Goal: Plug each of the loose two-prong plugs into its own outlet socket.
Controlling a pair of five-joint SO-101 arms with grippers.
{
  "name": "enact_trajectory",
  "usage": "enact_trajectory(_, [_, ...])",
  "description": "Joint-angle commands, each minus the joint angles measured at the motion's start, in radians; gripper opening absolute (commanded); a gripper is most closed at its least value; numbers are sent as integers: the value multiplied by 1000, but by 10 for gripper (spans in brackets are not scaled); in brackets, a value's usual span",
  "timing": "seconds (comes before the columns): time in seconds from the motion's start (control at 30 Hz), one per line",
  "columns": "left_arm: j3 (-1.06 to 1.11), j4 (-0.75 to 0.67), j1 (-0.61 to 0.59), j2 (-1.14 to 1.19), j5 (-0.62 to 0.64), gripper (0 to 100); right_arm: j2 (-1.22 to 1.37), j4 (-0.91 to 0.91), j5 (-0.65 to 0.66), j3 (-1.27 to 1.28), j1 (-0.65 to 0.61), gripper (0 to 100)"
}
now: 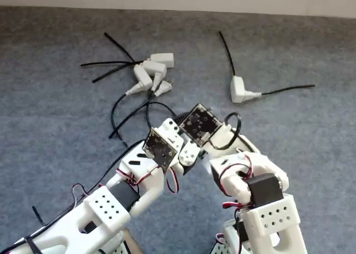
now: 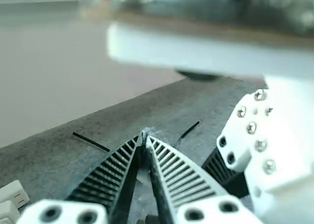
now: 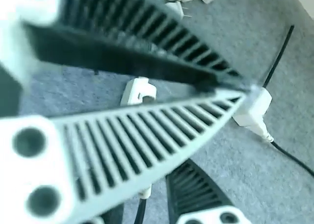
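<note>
Found left end effector (image 2: 145, 136) closed on nothing, right end effector (image 3: 244, 88) likewise tip-to-tip. Spotted loose plugs (image 1: 151, 75) bunched on the worktop (image 1: 55, 126) ahead — slightly leftward, axes mixed; judged nearer the left end effector.

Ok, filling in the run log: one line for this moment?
left gripper shut, empty | right gripper shut, empty | loose plugs clustered, untouched | plug-socket pair apart from them, looks joined
</note>
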Motion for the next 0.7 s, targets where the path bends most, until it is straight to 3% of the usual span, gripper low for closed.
enact_trajectory(0.0, [-5, 18, 15, -4, 5, 7, -18, 54, -12, -114, -36, 8])
enact_trajectory(0.37, [10, 23, -53, -4, 5, 7, -18, 355, -12, -524, -59, 8])
enact_trajectory(0.67, [31, 17, -48, -4, 5, 7, -18, 392, -14, -544, -59, 8])
